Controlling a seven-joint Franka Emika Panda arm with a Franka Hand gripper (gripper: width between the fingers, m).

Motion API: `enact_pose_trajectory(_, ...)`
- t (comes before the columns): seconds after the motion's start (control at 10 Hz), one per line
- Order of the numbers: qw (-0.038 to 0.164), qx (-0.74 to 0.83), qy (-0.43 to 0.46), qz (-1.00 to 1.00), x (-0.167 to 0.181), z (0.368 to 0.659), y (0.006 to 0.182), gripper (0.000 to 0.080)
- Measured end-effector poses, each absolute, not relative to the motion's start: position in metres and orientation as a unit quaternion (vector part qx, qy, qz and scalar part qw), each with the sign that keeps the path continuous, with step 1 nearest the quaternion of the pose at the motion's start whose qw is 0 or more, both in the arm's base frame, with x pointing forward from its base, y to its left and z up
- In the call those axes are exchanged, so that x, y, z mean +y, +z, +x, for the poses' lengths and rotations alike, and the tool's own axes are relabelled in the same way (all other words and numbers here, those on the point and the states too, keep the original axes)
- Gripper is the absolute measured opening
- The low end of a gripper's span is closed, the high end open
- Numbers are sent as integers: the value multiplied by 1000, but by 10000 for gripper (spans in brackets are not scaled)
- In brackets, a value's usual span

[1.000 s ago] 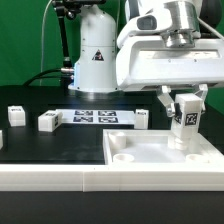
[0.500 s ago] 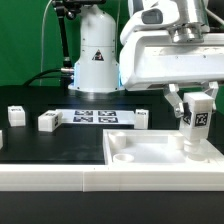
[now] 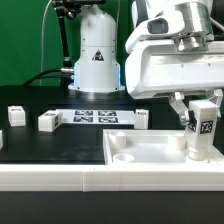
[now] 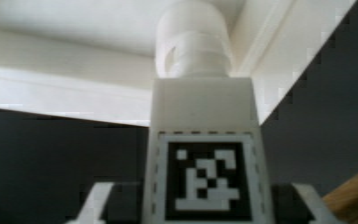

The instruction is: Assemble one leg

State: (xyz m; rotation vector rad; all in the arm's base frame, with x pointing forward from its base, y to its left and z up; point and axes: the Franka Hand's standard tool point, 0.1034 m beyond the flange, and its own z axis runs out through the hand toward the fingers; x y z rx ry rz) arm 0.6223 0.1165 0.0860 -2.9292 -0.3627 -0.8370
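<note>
**Seat the leg squarely**

On the bench (image 3: 40,145), the white tabletop (image 3: 150,168) fills the exterior view's lower right. Our hand (image 3: 202,116) clasps the leg (image 3: 203,145) upright at its right corner. We should set it plumb, then press gently while turning.

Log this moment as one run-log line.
gripper: shut on leg | leg: upright, at tabletop corner, exterior view's right | seated: cannot tell

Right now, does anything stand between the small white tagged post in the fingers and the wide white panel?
Nothing visible does. The small white stubby plastic leg, held in the fingers, has its lower end at a corner of the wide flat white tray-like panel; contact cannot be judged.
</note>
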Motion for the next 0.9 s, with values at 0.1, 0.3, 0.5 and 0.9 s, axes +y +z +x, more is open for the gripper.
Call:
enact_pose_trajectory(0.1,36,-118,-276,-953,117,621,83,291)
enact_pose_trajectory(0.3,34,-117,-284,-951,117,621,75,291)
enact_pose_trajectory(0.5,30,-115,-310,-943,116,623,74,291)
enact_pose_trajectory(0.9,32,-116,-297,-947,117,623,72,370)
